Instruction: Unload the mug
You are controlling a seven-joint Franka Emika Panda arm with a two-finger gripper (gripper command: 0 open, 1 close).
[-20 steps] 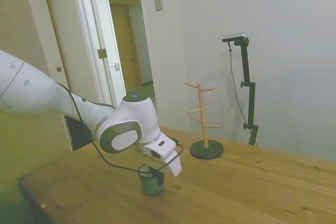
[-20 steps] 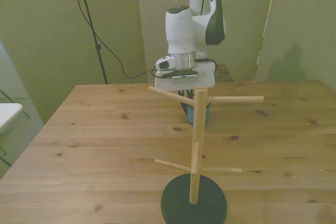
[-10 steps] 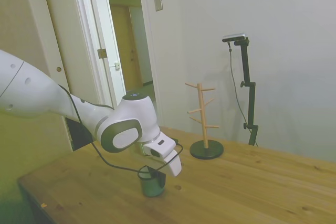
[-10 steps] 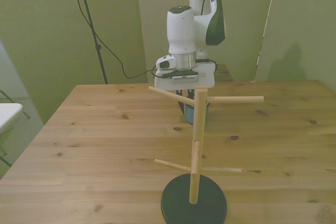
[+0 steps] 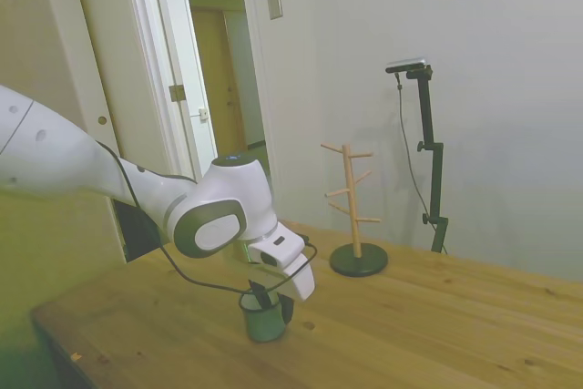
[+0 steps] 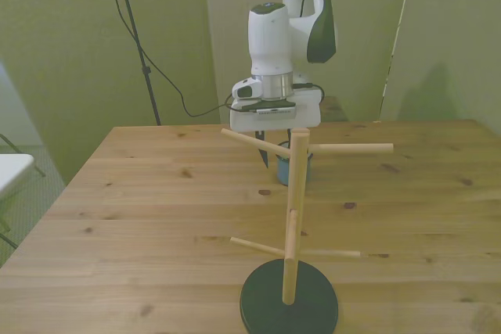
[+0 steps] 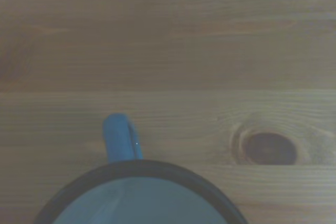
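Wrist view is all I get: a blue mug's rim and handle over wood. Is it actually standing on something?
Observer: Yes. The side view shows the mug upright on a wooden table.
Visitor: Where is the gripper?
Observer: The gripper is right at the mug's rim, pointing down, and looks open.
Visitor: Anything else on that table?
Observer: A wooden peg stand on a dark round base stands apart from the mug, with all its pegs bare.
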